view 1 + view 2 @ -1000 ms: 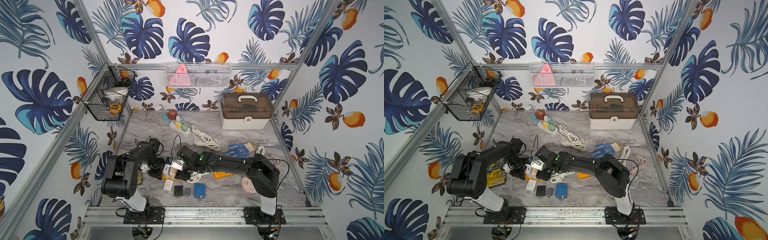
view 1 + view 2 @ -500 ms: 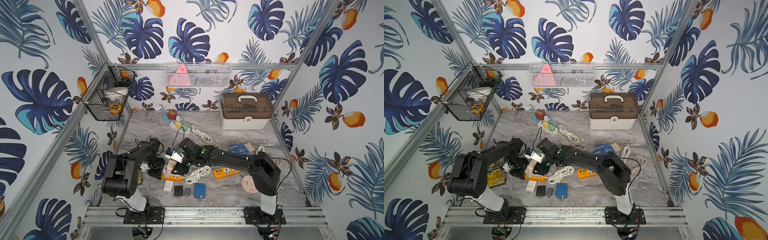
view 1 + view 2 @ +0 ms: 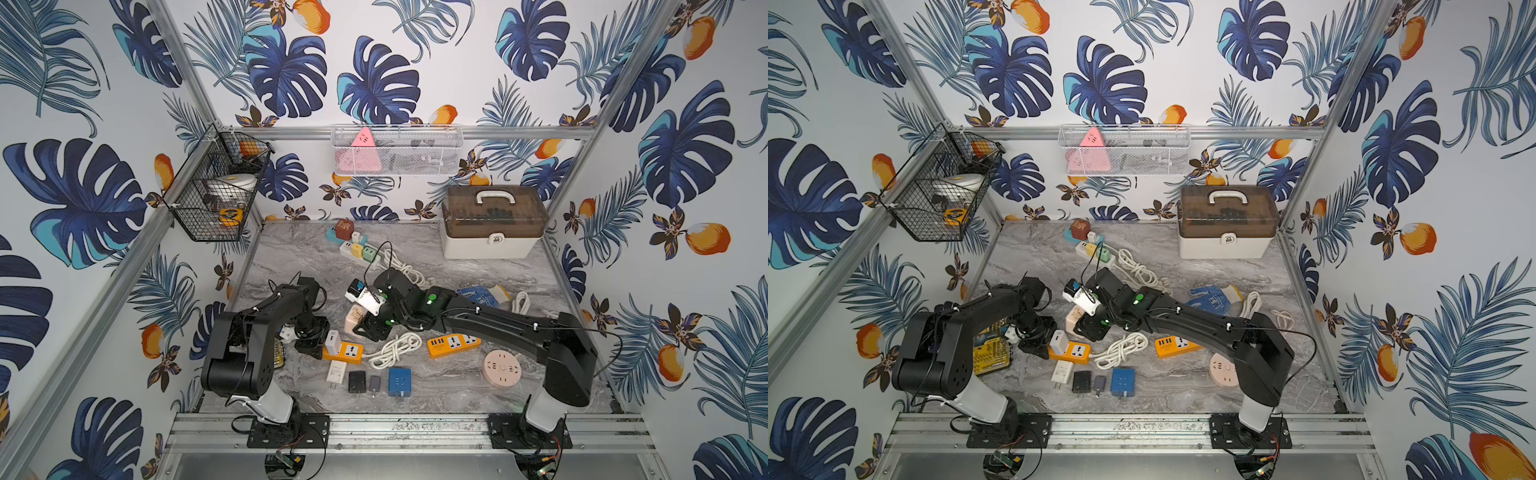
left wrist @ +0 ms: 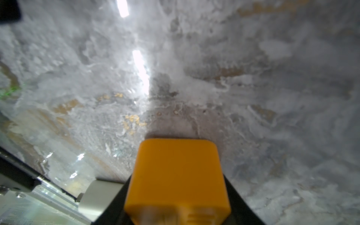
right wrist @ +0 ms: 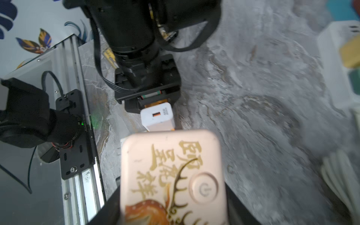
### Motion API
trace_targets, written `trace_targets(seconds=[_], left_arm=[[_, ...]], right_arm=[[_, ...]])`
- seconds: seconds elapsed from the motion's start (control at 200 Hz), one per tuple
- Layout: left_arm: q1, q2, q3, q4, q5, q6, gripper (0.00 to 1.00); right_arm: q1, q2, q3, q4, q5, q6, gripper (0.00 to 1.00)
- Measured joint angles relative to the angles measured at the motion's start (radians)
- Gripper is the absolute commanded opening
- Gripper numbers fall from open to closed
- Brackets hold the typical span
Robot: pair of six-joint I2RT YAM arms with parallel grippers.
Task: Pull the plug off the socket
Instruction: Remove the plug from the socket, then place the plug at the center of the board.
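Note:
An orange socket (image 3: 348, 353) lies at the front left of the marble table, and my left gripper (image 3: 312, 337) is shut on its end. The left wrist view shows the socket (image 4: 177, 175) wedged between the black fingers. A white charger (image 3: 332, 340) still sits plugged into the socket. My right gripper (image 3: 370, 326) is shut on a pink cube plug (image 3: 353, 320) printed with a deer, held clear of the socket, just behind it. In the right wrist view the plug (image 5: 171, 175) fills the jaws, with the charger (image 5: 157, 116) and left gripper (image 5: 148, 97) beyond.
A coiled white cable (image 3: 392, 349), a second orange strip (image 3: 453, 344) and a round pink socket (image 3: 502, 368) lie to the right. Several loose adapters (image 3: 400, 381) line the front. A white power strip (image 3: 359, 251) and toolbox (image 3: 492, 222) stand at the back.
My right gripper has come up and away from the orange socket with the pink plug in it. The left gripper has stayed shut on the socket.

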Motion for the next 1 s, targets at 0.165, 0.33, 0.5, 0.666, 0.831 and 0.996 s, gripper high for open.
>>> trace_targets(seconds=[0.165,0.33,0.5,0.666,0.831,0.996], left_arm=[[0.001,-0.008,-0.009,0.011,0.005,0.002,0.0],[0.002,-0.015,-0.019,0.024,0.01,0.003,0.0],[0.002,-0.018,-0.028,0.078,0.044,0.019,0.0],[0.002,-0.018,-0.032,0.111,0.063,0.019,0.0],[0.001,-0.022,-0.036,0.119,0.067,0.019,0.0],[0.002,-0.025,-0.038,0.122,0.067,0.019,0.0]], right_arm=[[-0.028,-0.149,-0.056,-0.212,0.143,0.175,0.15],[-0.087,-0.237,-0.091,-0.474,0.203,0.381,0.16],[-0.157,-0.28,-0.169,-0.673,0.122,0.532,0.16],[-0.19,-0.287,-0.241,-0.741,0.003,0.595,0.18],[-0.201,-0.255,-0.285,-0.748,-0.097,0.636,0.18],[-0.201,-0.219,-0.306,-0.736,-0.169,0.659,0.2]])
